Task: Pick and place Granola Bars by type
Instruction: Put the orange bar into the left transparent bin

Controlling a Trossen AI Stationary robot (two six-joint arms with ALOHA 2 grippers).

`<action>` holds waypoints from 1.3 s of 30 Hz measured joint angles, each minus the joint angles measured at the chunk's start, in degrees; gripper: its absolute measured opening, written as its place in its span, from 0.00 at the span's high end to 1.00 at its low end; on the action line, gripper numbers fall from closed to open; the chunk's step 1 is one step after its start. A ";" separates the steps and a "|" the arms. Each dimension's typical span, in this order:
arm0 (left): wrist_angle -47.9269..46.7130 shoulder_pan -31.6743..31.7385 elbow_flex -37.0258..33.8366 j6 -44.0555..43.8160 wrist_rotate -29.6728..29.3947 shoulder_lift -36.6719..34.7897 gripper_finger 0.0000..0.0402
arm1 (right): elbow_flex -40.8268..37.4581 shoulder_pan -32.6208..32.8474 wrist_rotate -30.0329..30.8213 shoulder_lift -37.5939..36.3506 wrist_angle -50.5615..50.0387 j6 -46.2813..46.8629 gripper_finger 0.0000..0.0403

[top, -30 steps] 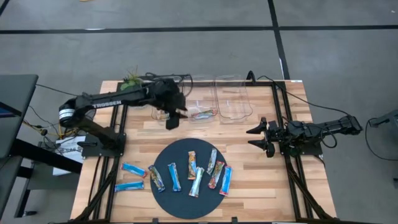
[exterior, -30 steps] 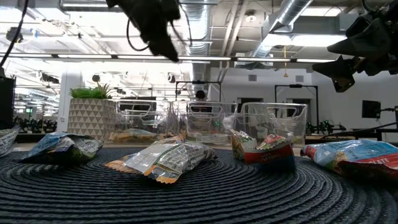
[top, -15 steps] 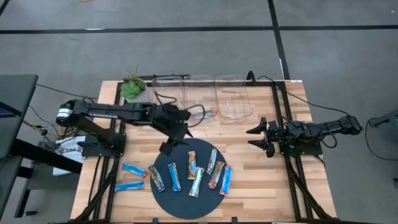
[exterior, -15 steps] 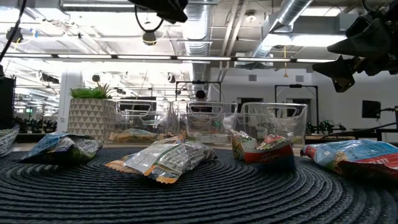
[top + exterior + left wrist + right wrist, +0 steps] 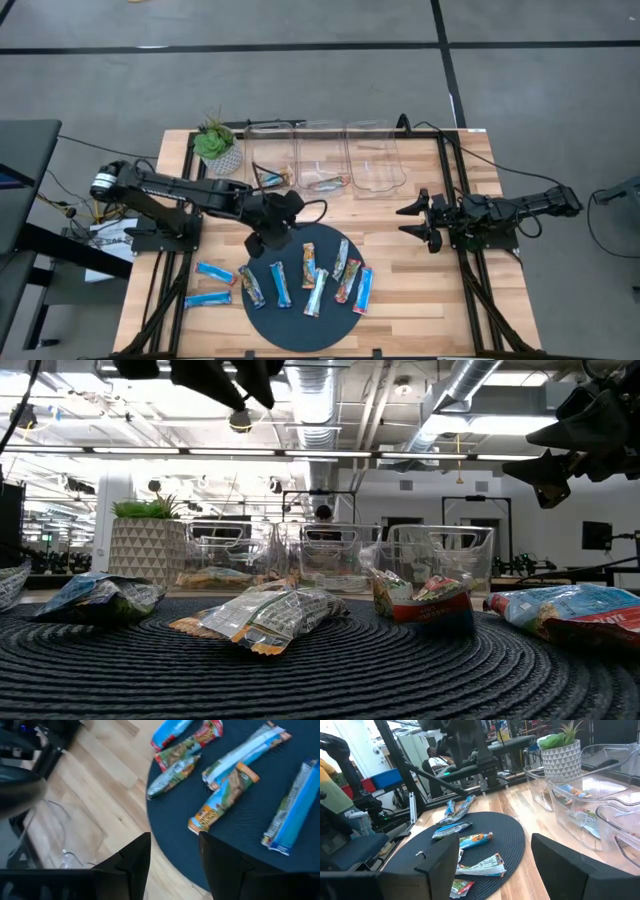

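Nearest the front edge of the wooden surface (image 5: 400, 290) lies a round dark woven mat (image 5: 300, 325). Seven granola bars (image 5: 318, 292) lie on it in a loose row, their wrappers bright blue, silvery pale blue and brown-orange multicoloured. Two more blue bars (image 5: 214, 272) rest on the bare wood just left of the mat, one behind the other. In the low view the mat fills the foreground and only four or five wrappers show, the outermost cut off at the picture's edges.

Above the mat's back-left rim hangs the left gripper (image 5: 263, 238), its fingers (image 5: 130, 865) spread apart with nothing between them; they hover clear of the bars. In the low view it is mostly cropped by the top of the picture. The right gripper (image 5: 412, 220) waits over the right part of the surface, fingers (image 5: 437, 865) spread wide and empty.

Farther back stand three clear plastic bins (image 5: 325, 160) side by side. The left one holds a multicoloured bar, the middle one a pale silvery bar, and the right one is empty. A small potted plant (image 5: 215, 145) sits at the back-left corner.

Around the surface is grey floor (image 5: 520, 60) with dark lines; the low view looks into a bright workshop with ceiling ducts.
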 joint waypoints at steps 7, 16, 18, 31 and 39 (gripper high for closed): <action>-1.85 -1.68 -0.07 3.09 -0.18 3.35 0.60 | 0.00 0.00 0.00 0.00 -0.07 0.00 0.40; 0.83 -2.63 -0.02 4.47 -1.24 12.46 0.60 | 0.00 0.00 0.00 0.02 -0.04 0.00 0.40; 1.49 -2.91 -0.02 4.47 -1.25 14.52 0.60 | 0.00 0.00 0.00 0.02 -0.03 0.00 0.40; 9.95 -5.30 -0.02 6.46 -2.00 23.15 0.60 | -0.02 -0.01 0.00 0.02 -0.02 0.01 0.40; 11.95 -6.65 -0.02 6.51 -4.77 26.32 0.58 | -0.01 -0.01 0.00 0.02 -0.02 0.00 0.40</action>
